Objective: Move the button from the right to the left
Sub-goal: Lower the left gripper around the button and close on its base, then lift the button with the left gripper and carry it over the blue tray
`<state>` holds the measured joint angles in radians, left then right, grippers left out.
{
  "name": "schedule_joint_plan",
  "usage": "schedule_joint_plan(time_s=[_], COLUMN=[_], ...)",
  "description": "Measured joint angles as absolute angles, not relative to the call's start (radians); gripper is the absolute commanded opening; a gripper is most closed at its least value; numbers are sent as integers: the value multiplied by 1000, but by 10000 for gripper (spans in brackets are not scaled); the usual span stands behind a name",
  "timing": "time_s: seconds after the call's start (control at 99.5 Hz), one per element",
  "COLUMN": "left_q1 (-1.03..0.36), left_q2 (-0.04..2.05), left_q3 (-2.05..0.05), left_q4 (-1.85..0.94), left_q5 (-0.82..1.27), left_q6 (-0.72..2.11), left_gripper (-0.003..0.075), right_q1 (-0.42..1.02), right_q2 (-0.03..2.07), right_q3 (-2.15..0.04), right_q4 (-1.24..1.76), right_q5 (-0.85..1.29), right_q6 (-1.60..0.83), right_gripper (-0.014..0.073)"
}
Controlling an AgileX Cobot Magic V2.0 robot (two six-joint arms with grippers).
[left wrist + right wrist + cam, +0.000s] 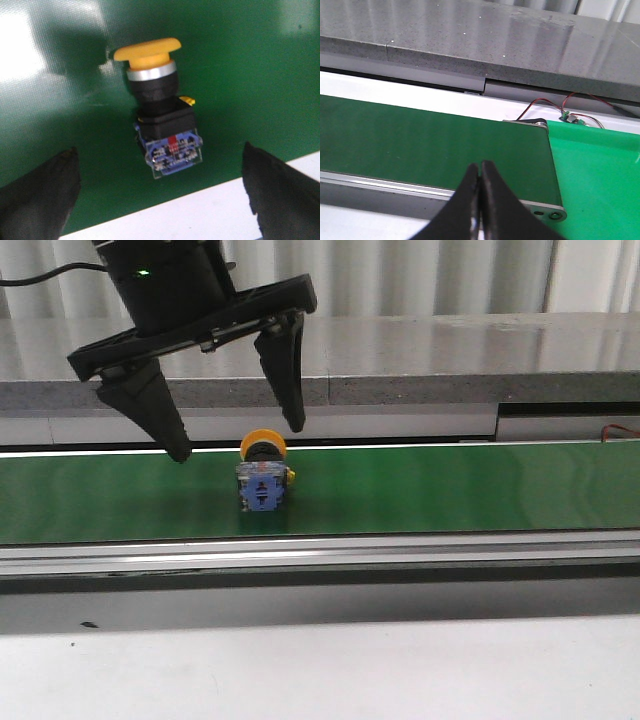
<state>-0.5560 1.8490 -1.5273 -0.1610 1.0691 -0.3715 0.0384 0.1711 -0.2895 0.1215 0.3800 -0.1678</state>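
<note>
**Green belt, open left gripper poised over the button**

Green conveyor belt (450,490) runs across the middle of the front view, with a grey stone ledge (480,360) behind it and the pale bench (330,670) in the foreground.

We see our left gripper (238,440) in the upper left of that frame, its jaws spread wide and holding nothing. One finger hangs left of the button (263,476) and the other ends just above and right of its yellow cap. In the left wrist view the two dark fingertips (37,195) sit at the lower corners with the button (160,110) between them, untouched.

The button lies just left of centre in the front view, on the belt, tipped so its blue contact block faces the camera and the yellow cap points away.

Our right gripper (480,200) has its fingers pressed together with nothing between them, over the belt's end near a brighter green surface (600,170) and some red wiring (560,107).

We judge the risks as follows. The button is small against these jaws, so a descent slightly off centre could let one finger land on the cap and knock it aside. Closing on the rounded cap instead of the boxy base could squeeze it out. If the belt runs, the button would drift from under us.
</note>
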Motion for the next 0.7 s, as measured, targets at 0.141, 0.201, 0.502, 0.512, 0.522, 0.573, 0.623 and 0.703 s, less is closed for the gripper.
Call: schedule_joint_plan(time_s=[0.141,0.201,0.502,0.512,0.522,0.573,0.623,0.703], left_q1=[-556,-556,-560,-560,-560,-560,-560,-560], left_q2=[1895,1910,1962,1962,1962,1962,1962,1962], left_q3=[-1565,-1572,-1576,-1576,-1576,-1576,-1576,-1576], left_q4=[-109,-102,-57,-56,-55,-49,-46,-41], left_q5=[1110,1115,1132,1132,1132,1132,1133,1137], left_q6=[-414,-424,-460,-462,-464,-468,-472,-474], left_gripper=[618,618,447,419,405,288,197,106], right_q1=[38,38,38,38,38,38,38,38], right_q2=[171,171,171,171,171,171,171,171], right_q3=[-289,-289,-289,-289,-289,-289,-289,-289], right_q4=[121,121,121,121,121,121,121,121], right_q5=[380,380,380,380,380,380,380,380], right_q6=[-168,-168,-168,-168,-168,-168,-168,-168], right_gripper=[-68,-68,-68,-68,-68,-68,-68,-68])
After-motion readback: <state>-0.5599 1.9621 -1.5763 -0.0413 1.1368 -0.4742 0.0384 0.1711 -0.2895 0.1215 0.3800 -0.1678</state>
